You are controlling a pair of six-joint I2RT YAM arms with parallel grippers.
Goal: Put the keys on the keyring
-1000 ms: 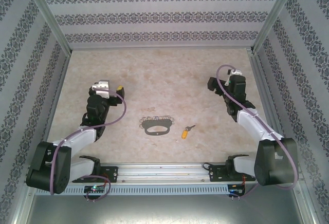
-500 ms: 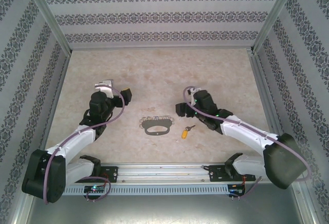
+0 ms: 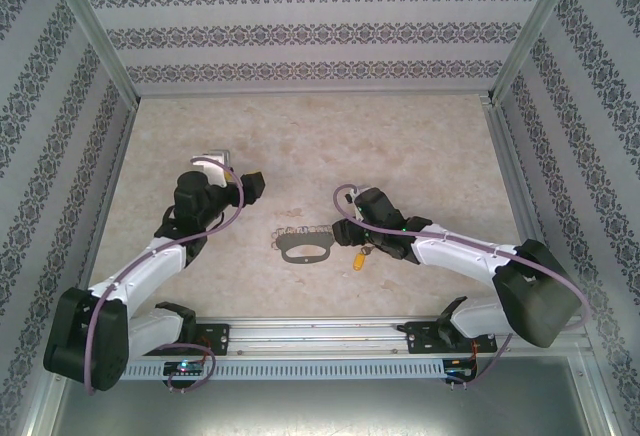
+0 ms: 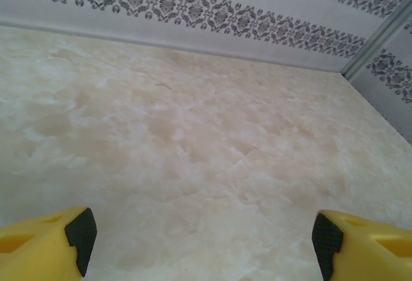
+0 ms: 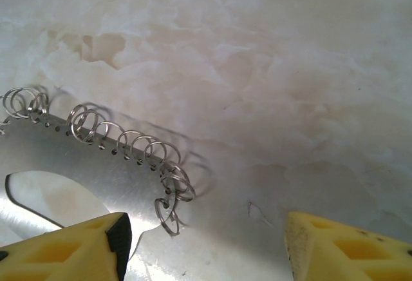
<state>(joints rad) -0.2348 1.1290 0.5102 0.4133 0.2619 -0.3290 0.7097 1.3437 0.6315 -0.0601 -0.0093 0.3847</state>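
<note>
Keys here come down to one small key (image 3: 357, 260) with a yellow head, lying on the desk (image 3: 400, 146) just at 3 o'clock of the keyring (image 3: 304, 248). Its long axis runs from the yellow head at 7 o'clock toward 1 o'clock, where the blade slips under your right arm (image 3: 450, 248). The keyring lies flat near the desk's middle, long axis from 9 to 3 o'clock, with a fringe of small wire rings (image 5: 129, 140) along its 12 o'clock edge.

Your right gripper (image 3: 348, 233) is the nearer one. It hangs over the keyring's 3 o'clock end, with the key just at its 5 o'clock. Its wrist view has the jaws released and apart, nothing between them, the keyring's ringed corner close to one finger. Your left gripper (image 3: 250, 184) sits well apart at 10 o'clock of the keyring, jaws spread wide over bare desk, holding nothing.

To reach the key, you would shift the right gripper toward 5 o'clock, I judge. No brand, label or writing can be read on either thing.
</note>
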